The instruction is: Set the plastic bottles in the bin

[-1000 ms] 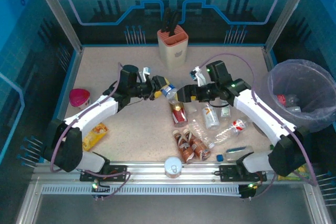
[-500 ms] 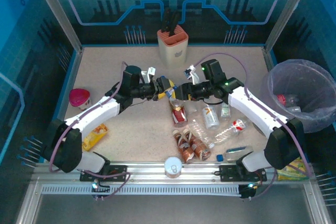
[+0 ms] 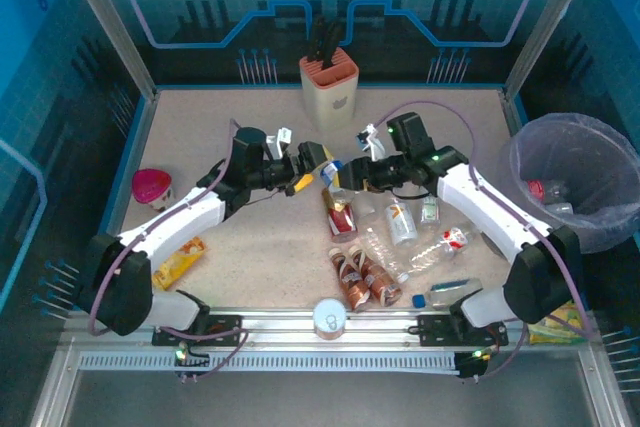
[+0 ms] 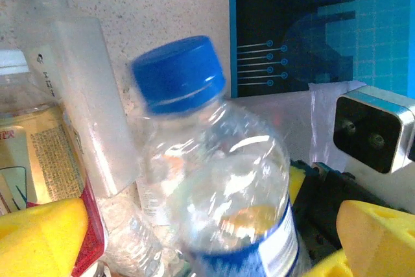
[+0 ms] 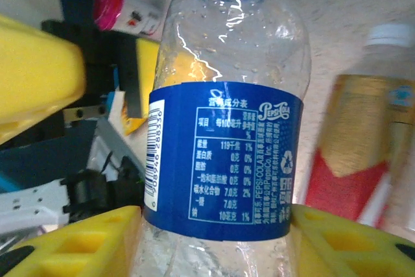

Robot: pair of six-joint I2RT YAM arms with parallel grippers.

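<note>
Nearest the arms, a round silver metal can [image 3: 329,318] stands on the metal rail at the speckled worktop's front edge, far in front of the beige knife block [image 3: 329,87]. A bit closer to the block lie some brown plastic bottles [image 3: 361,277] packed side by side. Next come a few clear plastic bottles lying down [image 3: 385,250], and then a red-and-gold bottle [image 3: 341,215].

Just in front of the block, the two claws meet around a clear plastic bottle with a blue cap and blue label [image 5: 227,154]. The right claw [image 5: 217,225] has hold of it, with a yellow finger pressed on each side below the label. The left claw [image 4: 207,228] is spread wide, and its yellow fingers stand clear of the bottle on both sides.

The right wrist view lets you read the white writing and the bar code on the label. The left wrist view shows the round blue cap and the shiny, see-through shoulder.

The view from above shows the big round bin with a pale purple bag [image 3: 610,222]. It is off to the right of the block, past the worktop's edge, with a few bottles already inside.
</note>
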